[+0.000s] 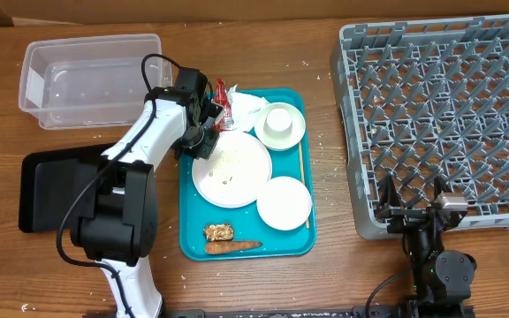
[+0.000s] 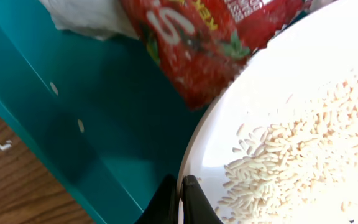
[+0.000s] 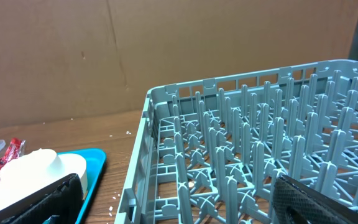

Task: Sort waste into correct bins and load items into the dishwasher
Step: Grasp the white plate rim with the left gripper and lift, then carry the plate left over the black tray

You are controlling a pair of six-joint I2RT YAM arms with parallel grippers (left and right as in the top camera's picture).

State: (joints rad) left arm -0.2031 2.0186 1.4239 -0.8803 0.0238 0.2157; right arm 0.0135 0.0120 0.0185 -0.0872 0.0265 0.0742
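Pinched shut in my left gripper (image 2: pixel 180 196) is the rim of the large flat white plate (image 2: pixel 303 81), strewn with white rice grains (image 2: pixel 284 168), on the teal plastic tray (image 2: pixel 104 118) beside the red shiny wrapper (image 2: pixel 197 43). My right gripper (image 1: pixel 411 199) gapes empty by the near edge of the grey plastic dish rack (image 1: pixel 440 97).

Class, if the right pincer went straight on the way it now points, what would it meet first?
Most likely the grey dish rack: the open right pincer faces its far wall and upright pegs. Depth is unclear, so it might clear the rim.
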